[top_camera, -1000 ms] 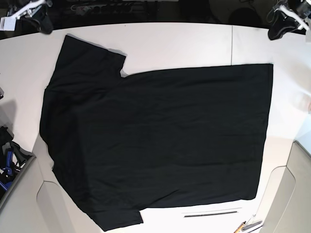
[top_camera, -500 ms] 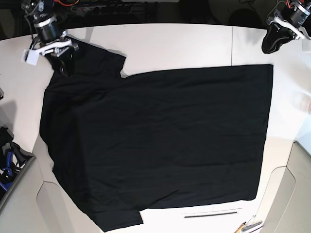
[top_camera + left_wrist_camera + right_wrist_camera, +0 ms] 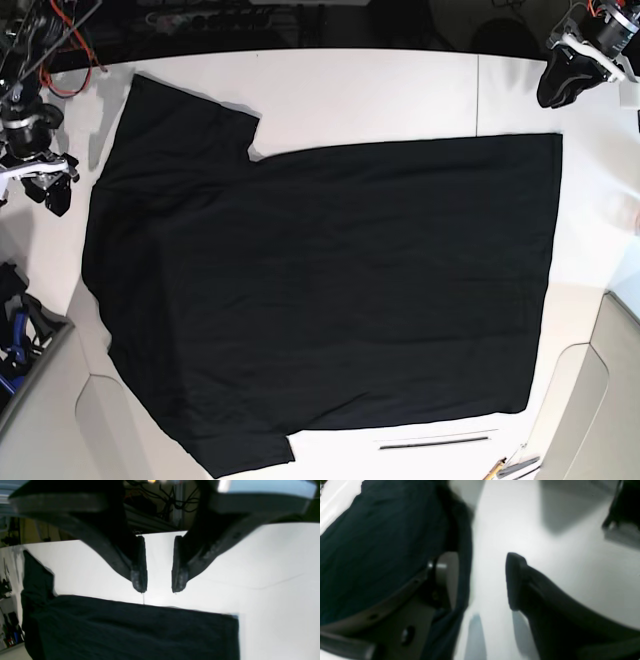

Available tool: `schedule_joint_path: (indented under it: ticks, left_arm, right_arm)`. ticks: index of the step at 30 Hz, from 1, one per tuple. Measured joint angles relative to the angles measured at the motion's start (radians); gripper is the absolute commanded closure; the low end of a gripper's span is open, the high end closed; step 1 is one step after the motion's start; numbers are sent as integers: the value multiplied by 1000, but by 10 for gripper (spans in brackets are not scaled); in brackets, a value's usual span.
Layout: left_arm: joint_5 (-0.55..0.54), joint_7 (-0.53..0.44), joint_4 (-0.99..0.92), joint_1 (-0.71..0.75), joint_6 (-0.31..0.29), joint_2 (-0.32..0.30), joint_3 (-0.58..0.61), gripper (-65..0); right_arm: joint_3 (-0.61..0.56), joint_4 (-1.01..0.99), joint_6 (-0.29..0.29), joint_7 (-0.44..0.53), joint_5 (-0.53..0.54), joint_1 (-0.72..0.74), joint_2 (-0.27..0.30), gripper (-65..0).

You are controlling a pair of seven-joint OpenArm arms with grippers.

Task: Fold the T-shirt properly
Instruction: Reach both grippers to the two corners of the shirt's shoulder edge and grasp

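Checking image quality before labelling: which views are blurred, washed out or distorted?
Right wrist view: soft, right gripper blurred; left wrist view: table overexposed, T-shirt nearly featureless; base view: sharpest, table edges bowed by wide lens.

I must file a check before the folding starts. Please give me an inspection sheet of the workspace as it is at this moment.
Surface: white table, seam line near its right end.
Job's things: black T-shirt spread flat, plain side up, unfolded.
Clutter: thin dark strip near the front edge; small tools at the front corner.
Grippers: left gripper open over bare table beyond the shirt's edge; right gripper open beside the shirt's edge; neither holds anything.
Cables: red and black wires behind the table.
Surroundings: dark background, blue object.
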Motion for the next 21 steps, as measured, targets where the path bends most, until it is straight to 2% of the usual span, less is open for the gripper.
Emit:
schedule_joint_path:
  ticks: [6, 8, 12, 14, 17, 21]
  left_arm:
    - [0, 0, 0, 0, 0, 2, 0, -201]
    - [0, 0, 0, 0, 0, 3, 0, -209]
    - [0, 0, 0, 0, 0, 3, 0, -243]
    - [0, 0, 0, 0, 0, 3, 0, -243]
    - [1, 2, 0, -6, 0, 3, 0, -247]
    - [9, 4, 0, -49, 0, 3, 0, -315]
  right_arm:
    - [-8, -208, 102, -79, 172, 87, 5, -302]
    - [-38, -232, 113, -81, 214, 96, 8, -302]
    - [-111, -233, 128, -85, 230, 95, 10, -294]
    - [-134, -233, 128, -90, 228, 96, 10, -203]
    - [-136, -232, 130, -95, 224, 96, 10, 0]
    - [-136, -232, 131, -95, 223, 95, 10, 0]
